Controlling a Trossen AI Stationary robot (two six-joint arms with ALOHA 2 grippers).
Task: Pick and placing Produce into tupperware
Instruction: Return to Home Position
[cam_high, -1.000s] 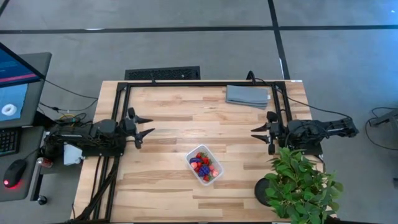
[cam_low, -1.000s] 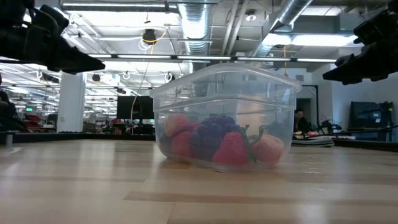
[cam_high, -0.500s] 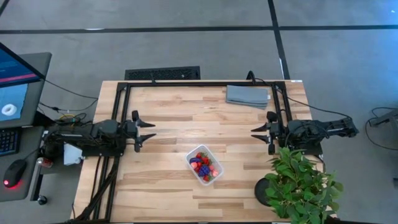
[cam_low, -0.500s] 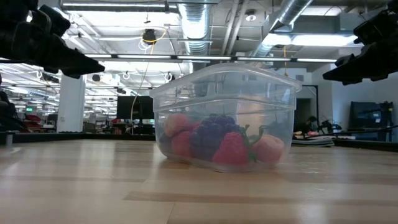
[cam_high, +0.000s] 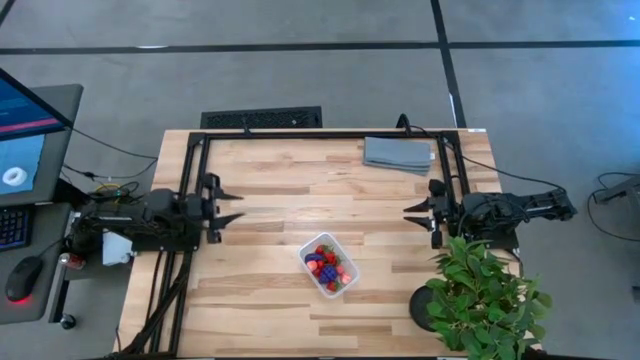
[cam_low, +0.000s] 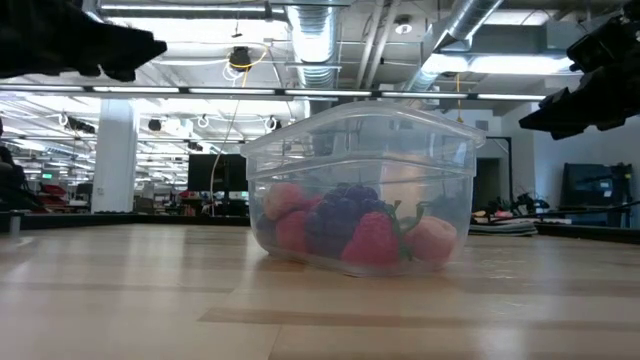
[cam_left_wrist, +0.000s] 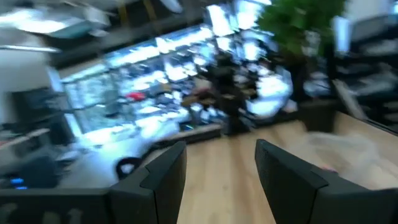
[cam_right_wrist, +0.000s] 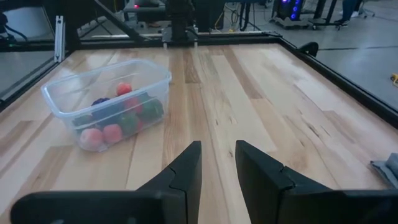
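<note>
The clear tupperware (cam_high: 314, 248) stands on the wooden table, near its front middle, resting on its base (cam_low: 355, 262). The produce (cam_high: 329, 266), red, pink and dark purple pieces, lies inside it (cam_right_wrist: 115, 121). My left gripper (cam_high: 238, 204) hovers open at the table's left side, to the left of and beyond the tupperware, with nothing between its fingers (cam_left_wrist: 221, 152). My right gripper (cam_high: 408, 214) hovers partly open and empty at the right side, pointing toward the tupperware (cam_right_wrist: 106, 87).
A folded grey cloth (cam_high: 398, 153) lies at the far right corner. A green potted plant (cam_high: 482, 295) stands at the near right corner, close beside my right arm. A black metal frame (cam_high: 320, 134) runs along the far edge and both sides.
My left gripper has risen and tipped its fingers upward, rolling a little and drawing slightly back toward the table's left edge; in the low view it has climbed almost out of the picture. Its fingers keep the same gap. The tupperware and produce have stayed put.
</note>
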